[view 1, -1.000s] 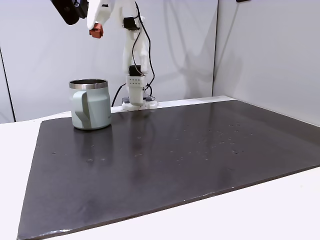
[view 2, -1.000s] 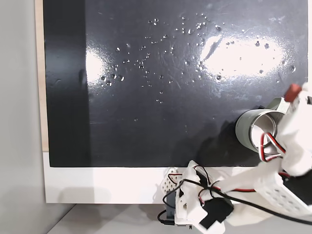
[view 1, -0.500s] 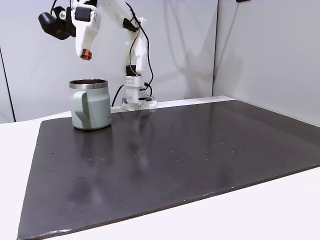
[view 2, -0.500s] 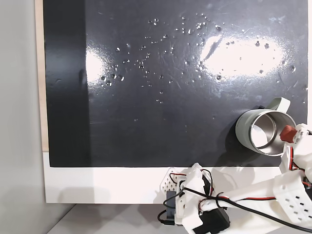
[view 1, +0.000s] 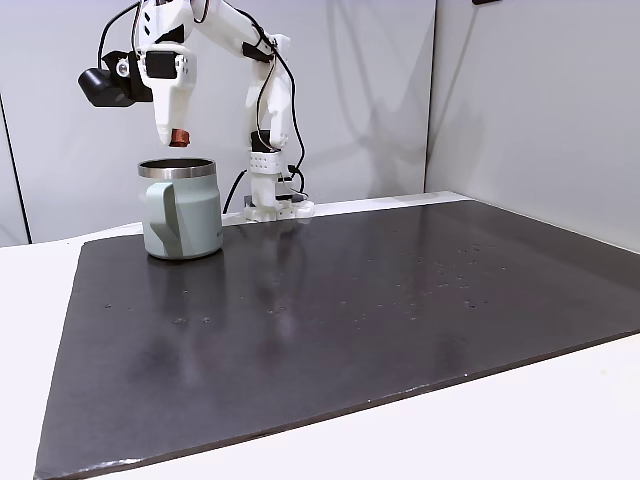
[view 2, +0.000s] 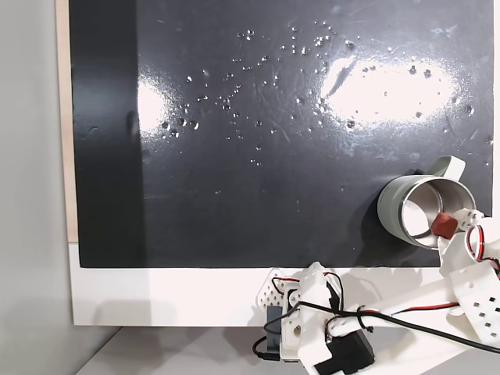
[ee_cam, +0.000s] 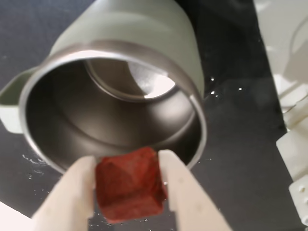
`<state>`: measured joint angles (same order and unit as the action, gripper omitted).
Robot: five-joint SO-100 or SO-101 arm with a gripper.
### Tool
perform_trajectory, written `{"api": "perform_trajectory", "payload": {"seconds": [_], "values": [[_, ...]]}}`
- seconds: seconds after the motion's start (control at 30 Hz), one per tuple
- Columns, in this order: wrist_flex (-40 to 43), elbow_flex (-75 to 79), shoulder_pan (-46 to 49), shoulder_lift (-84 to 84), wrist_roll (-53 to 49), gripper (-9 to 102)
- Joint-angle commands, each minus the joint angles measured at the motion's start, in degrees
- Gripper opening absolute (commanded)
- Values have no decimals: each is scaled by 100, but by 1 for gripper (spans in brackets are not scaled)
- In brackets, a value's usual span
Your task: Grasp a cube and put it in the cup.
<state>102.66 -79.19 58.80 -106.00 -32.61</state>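
The cup (view 1: 181,208) is a pale sage-green mug with a steel rim, standing upright at the back left of the dark mat in a fixed view. From above, the cup (view 2: 393,205) sits at the mat's lower right, its handle pointing up-right. My gripper (view 1: 177,138) hangs just above the rim, shut on the cube (view 1: 178,137), a small reddish-brown block. In the wrist view the cube (ee_cam: 129,184) is pinched between two pale fingers (ee_cam: 183,190), over the near rim of the cup (ee_cam: 136,33). From above, the cube (view 2: 444,224) lies inside the rim's outline.
A dark mat (view 1: 350,310) covers most of the white table, speckled with small droplets (view 2: 301,47). The arm's base (view 1: 270,200) stands behind the mat, close to the cup. A grey wall rises behind.
The gripper has come down and moved left with the cube, from high and beside the cup to just above its rim. The cup has not moved.
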Motion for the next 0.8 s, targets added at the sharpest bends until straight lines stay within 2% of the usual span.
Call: {"api": "perform_trajectory", "payload": {"seconds": [0.0, 0.13, 0.23, 0.77], "values": [[53, -70, 62, -123, -62, 6], [53, -281, 88, -308, -62, 21], [53, -404, 88, -439, -62, 27], [70, -580, 114, -510, -105, 27]]}}
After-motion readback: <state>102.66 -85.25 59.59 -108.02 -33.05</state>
